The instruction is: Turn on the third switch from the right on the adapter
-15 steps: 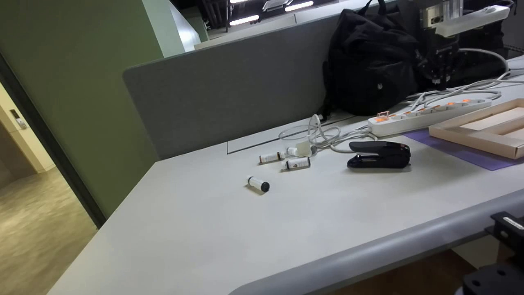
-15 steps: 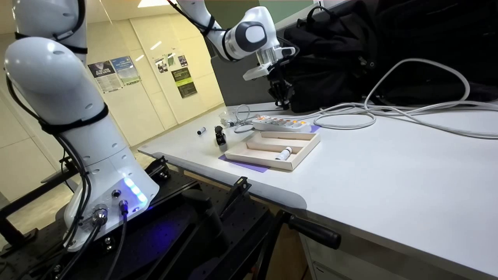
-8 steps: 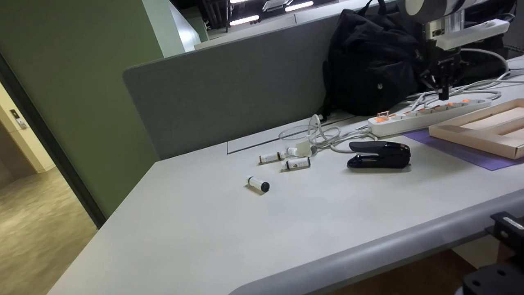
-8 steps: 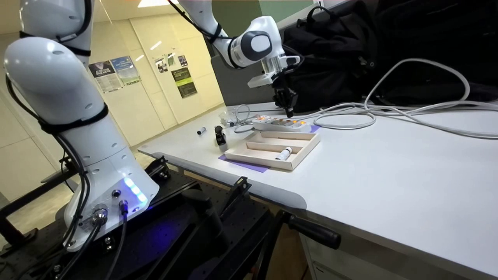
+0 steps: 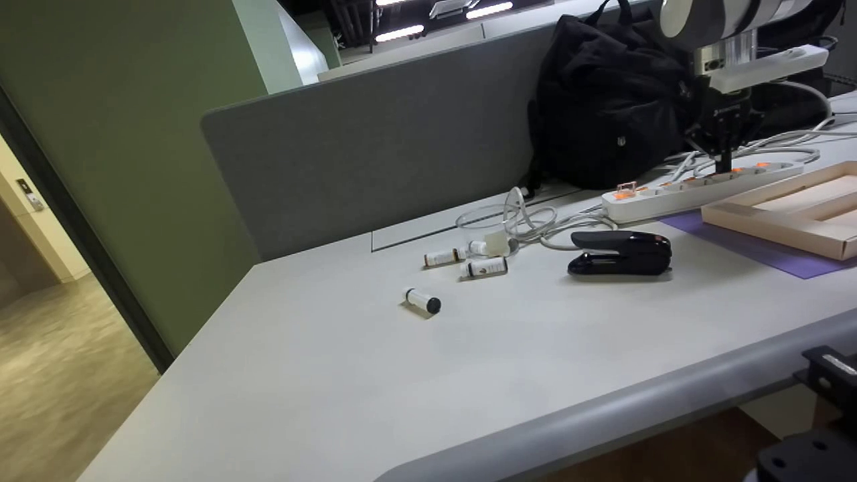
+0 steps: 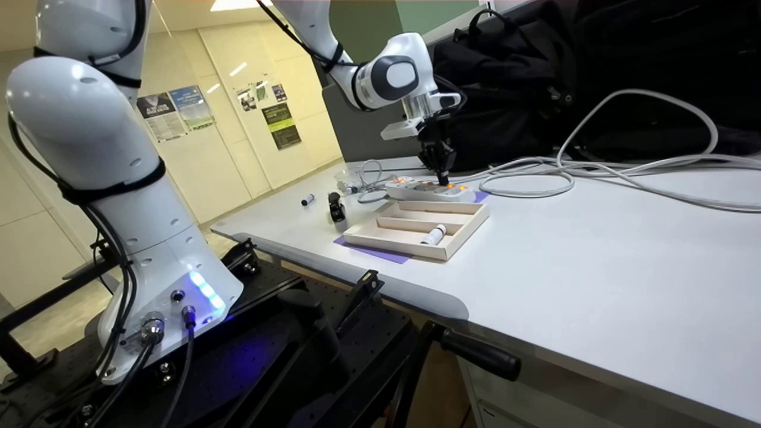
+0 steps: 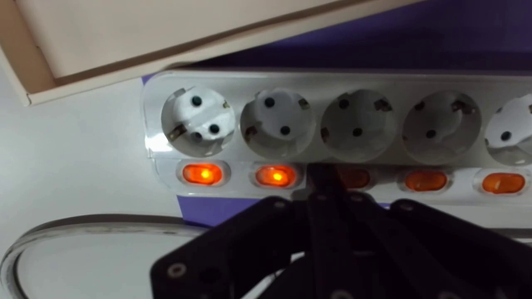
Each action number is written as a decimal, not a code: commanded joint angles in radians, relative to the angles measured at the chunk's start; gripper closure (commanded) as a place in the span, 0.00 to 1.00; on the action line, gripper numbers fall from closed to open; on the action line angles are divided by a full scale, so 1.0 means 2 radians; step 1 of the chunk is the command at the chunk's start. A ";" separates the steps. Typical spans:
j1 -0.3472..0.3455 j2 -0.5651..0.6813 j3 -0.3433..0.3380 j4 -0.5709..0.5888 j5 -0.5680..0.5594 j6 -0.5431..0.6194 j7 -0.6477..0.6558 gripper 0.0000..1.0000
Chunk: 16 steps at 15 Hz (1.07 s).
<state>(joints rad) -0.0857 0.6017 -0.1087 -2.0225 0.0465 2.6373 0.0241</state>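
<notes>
Down at the adapter (image 7: 241,176), gripper (image 7: 326,178): fingers together, pointing downward, nothing seen between them; the tips stand at the switch row, and whether they touch or press I cannot tell;
Third switch (image 7: 357,178): unlit, part of it hidden by the fingertips; counted from the glowing end, which I take for the right end, it is the one asked for;
Lit pair (image 7: 277,175): the two switches at that end glow orange; the inner one is just beside the fingertips, so a sideways slip could knock it;
Press in hand: I judge the step to be the push itself, lined up or barely begun; with that switch dark, the job looks not yet done;
Next push: calls for a short, straight press on the rocker's on side, fingers together, then a lift clear to see whether it glows;
Adapter: flat on the desk (image 6: 594,255), sockets (image 7: 277,123) upward, partly over the purple sheet (image 5: 750,248);
White cable (image 7: 104,226): curving near the glowing end;
Wooden tray (image 6: 410,248): just beside the adapter, a white bottle (image 6: 434,235) lying in the compartment farther from it;
Stapler (image 5: 619,253): black, near the adapter's other end;
Small bottles (image 5: 485,268): lying farther along the desk;
Backpack (image 5: 602,100): black, behind the adapter, in front of a grey partition (image 5: 375,167).
</notes>
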 commanded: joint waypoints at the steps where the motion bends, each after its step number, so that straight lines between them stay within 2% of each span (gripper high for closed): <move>1: 0.000 0.014 0.001 0.015 -0.001 -0.003 0.015 1.00; 11: 0.002 0.003 -0.004 0.045 -0.006 -0.036 0.019 1.00; 16: 0.006 0.008 -0.002 0.053 -0.009 -0.082 0.020 1.00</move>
<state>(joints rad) -0.0804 0.6037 -0.1119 -1.9487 0.0423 2.5372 0.0251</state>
